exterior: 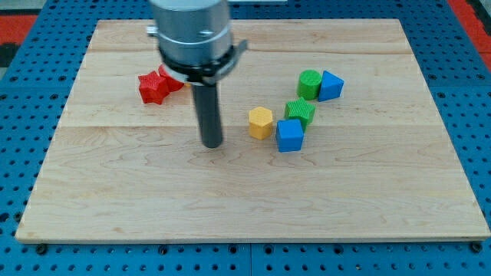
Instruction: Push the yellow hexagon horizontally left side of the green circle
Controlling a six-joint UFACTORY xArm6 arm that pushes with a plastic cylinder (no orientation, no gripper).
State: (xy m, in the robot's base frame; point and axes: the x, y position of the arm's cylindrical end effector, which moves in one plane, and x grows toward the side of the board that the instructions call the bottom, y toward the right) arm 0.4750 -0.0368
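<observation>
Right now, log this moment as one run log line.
tip: left of yellow hexagon, apart | green circle: upper right of hexagon, beside blue block | push: not begun

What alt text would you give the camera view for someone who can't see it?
My tip rests on a wooden board, just left of a yellow hexagon. Green and blue blocks sit close to its right; a green circle, blue block and red blocks sit higher.

Blocks on a wooden board on blue pegboard

The pale wood board (253, 207) has visible plank seams, sits on a blue perforated surface (23, 92), and there's a red patch (469, 11) top right.
</observation>
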